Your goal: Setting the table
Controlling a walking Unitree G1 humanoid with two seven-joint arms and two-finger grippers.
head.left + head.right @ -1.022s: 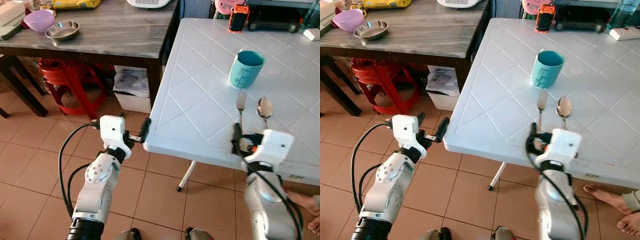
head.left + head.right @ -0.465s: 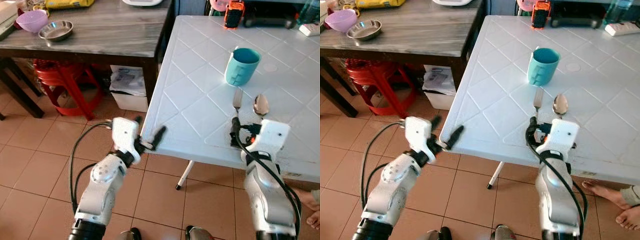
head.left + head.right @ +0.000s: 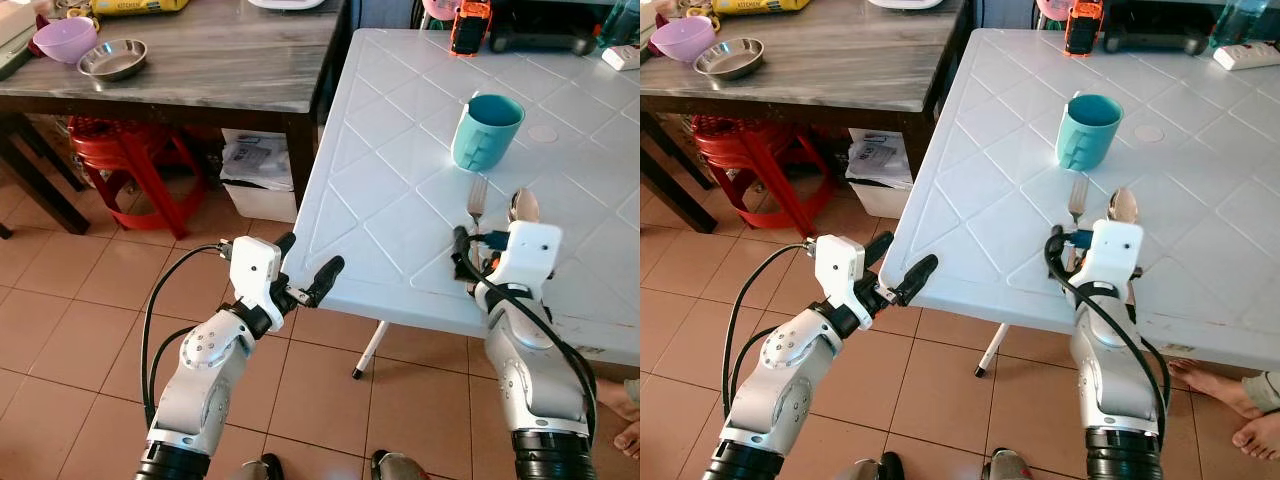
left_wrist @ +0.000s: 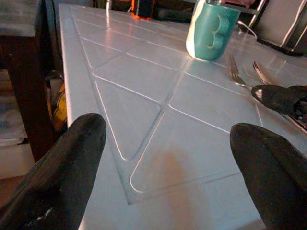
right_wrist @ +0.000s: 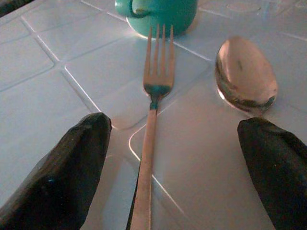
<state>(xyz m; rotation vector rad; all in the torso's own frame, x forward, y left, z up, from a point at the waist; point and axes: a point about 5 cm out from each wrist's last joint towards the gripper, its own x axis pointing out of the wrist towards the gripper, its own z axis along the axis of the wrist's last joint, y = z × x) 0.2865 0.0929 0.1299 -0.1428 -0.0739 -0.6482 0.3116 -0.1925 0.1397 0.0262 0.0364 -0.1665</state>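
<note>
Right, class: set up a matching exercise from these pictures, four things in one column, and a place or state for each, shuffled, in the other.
Things:
1. mug
2. fork
3. steel bowl
4. left gripper

Places or states:
A. on the dark wooden table
B. open, at the white table's near corner
C. beside the spoon, in front of the right gripper
D. upright on the white table, beyond the cutlery

Pairs: 1-D, 2-C, 3-A, 4-B

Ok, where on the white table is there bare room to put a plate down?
The white plastic table is bare from its near left corner, by the open left hand, across to the metal fork. It is crowded around the teal mug, the fork and the metal spoon, where the open right hand sits.
</note>
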